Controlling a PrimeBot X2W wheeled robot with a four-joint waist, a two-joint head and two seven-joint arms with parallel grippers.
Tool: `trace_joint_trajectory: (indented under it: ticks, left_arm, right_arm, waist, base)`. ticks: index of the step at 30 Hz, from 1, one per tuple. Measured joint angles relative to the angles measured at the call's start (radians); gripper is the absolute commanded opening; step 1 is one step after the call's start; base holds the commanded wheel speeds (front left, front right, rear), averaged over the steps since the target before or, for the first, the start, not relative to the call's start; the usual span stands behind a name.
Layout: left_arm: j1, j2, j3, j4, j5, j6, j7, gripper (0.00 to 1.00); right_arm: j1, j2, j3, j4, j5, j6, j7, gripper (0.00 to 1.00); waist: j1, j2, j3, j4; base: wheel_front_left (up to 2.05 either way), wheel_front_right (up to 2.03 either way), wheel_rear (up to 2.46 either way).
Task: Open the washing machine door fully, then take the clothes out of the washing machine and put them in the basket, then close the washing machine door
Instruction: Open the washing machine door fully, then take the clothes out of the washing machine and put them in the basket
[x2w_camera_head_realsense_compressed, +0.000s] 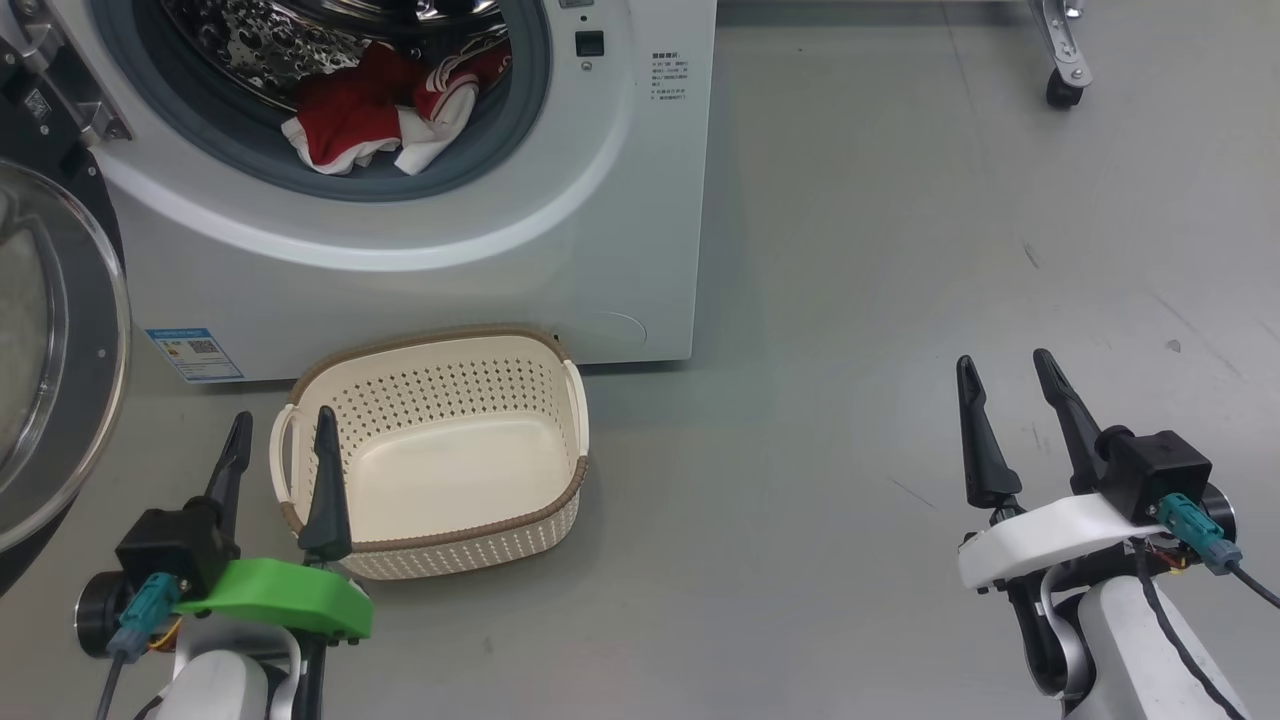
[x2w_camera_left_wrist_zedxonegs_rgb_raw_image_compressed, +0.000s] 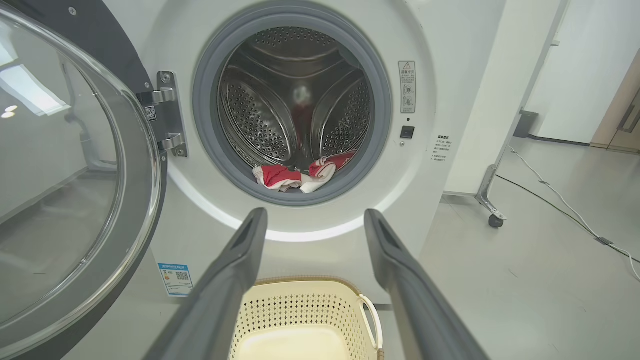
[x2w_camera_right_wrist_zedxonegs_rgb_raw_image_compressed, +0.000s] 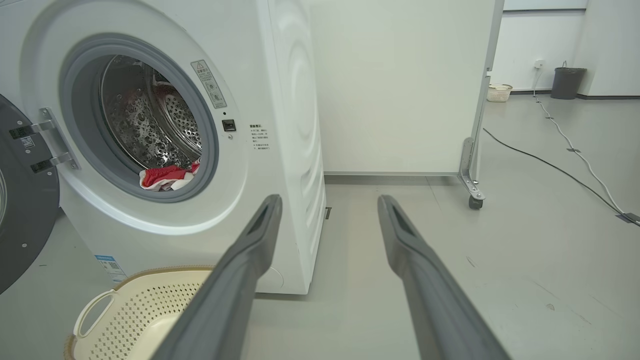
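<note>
The white washing machine (x2w_camera_head_realsense_compressed: 560, 250) stands at the upper left with its round door (x2w_camera_head_realsense_compressed: 50, 350) swung wide open to the left. Red clothes with white trim (x2w_camera_head_realsense_compressed: 385, 115) lie at the front of the steel drum, also seen as clothes (x2w_camera_left_wrist_zedxonegs_rgb_raw_image_compressed: 295, 176) and clothes (x2w_camera_right_wrist_zedxonegs_rgb_raw_image_compressed: 167, 177) in the wrist views. The cream basket (x2w_camera_head_realsense_compressed: 575, 495) sits on the floor just before the machine and holds nothing. My left gripper (x2w_camera_head_realsense_compressed: 282, 435) is open at the basket's left handle, fingers empty. My right gripper (x2w_camera_head_realsense_compressed: 1005, 365) is open over bare floor far to the right.
A white partition on castor wheels (x2w_camera_right_wrist_zedxonegs_rgb_raw_image_compressed: 475, 200) stands right of the machine. Cables (x2w_camera_right_wrist_zedxonegs_rgb_raw_image_compressed: 575, 150) run across the grey floor further right. A dark bin (x2w_camera_right_wrist_zedxonegs_rgb_raw_image_compressed: 567, 82) and a small basket (x2w_camera_right_wrist_zedxonegs_rgb_raw_image_compressed: 499, 92) stand by the far wall.
</note>
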Motion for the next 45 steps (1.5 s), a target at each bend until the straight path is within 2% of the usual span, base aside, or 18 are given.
trace_joint_trajectory:
  ticks: [45]
  left_arm:
    - [0.025, -0.005, -0.007, -0.052, 0.003, 0.002, -0.001, 1.00]
  right_arm:
    - [0.000, 0.000, 0.004, 0.001, -0.008, 0.000, -0.002, 1.00]
  waist:
    - [0.0000, 0.0000, 0.012, 0.015]
  base:
    - [0.00, 0.00, 0.00]
